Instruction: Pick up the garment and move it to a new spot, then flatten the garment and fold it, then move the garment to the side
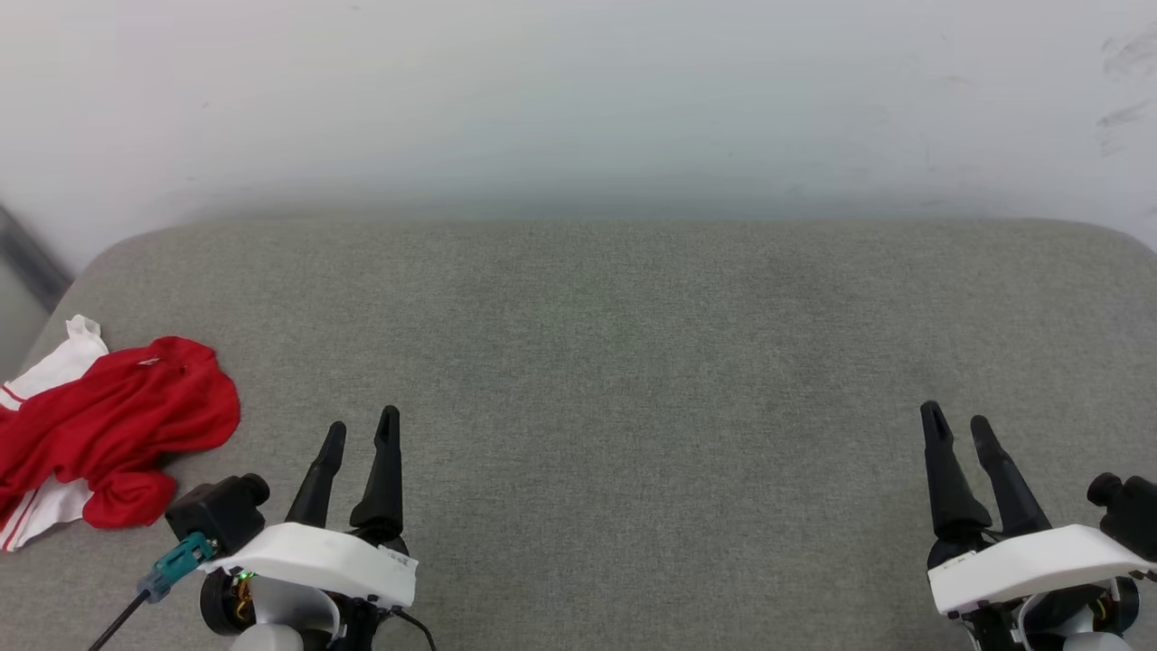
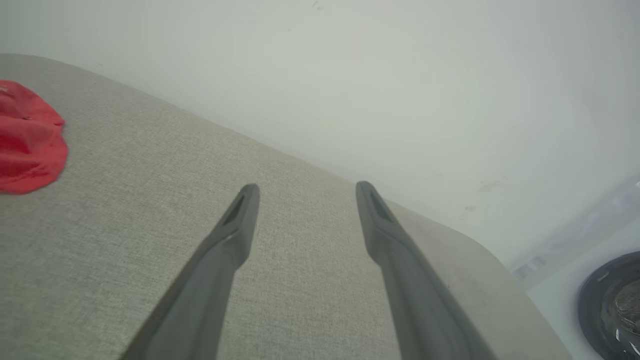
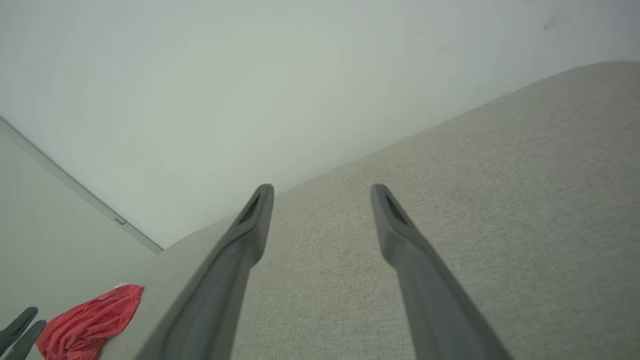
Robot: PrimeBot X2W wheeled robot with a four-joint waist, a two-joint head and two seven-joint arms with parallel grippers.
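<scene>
The garment [image 1: 108, 425] is a crumpled red shirt with white striped sleeves, lying bunched at the far left edge of the grey cushioned surface [image 1: 633, 362]. A red fold of the garment [image 2: 27, 140] shows at the left of the left wrist view, and the garment [image 3: 90, 320] lies far off at the lower left of the right wrist view. My left gripper [image 1: 362, 432] is open just right of the shirt, apart from it, holding nothing. My right gripper [image 1: 958, 429] is open at the lower right, far from the shirt. In their own wrist views, the left gripper [image 2: 306, 190] and right gripper [image 3: 321, 192] stand parted.
A pale wall [image 1: 578, 99] rises behind the surface's rounded back edge. A dark round object [image 2: 612, 305] sits beyond the surface's corner in the left wrist view. The left gripper's fingers [image 3: 17, 330] appear beside the shirt in the right wrist view.
</scene>
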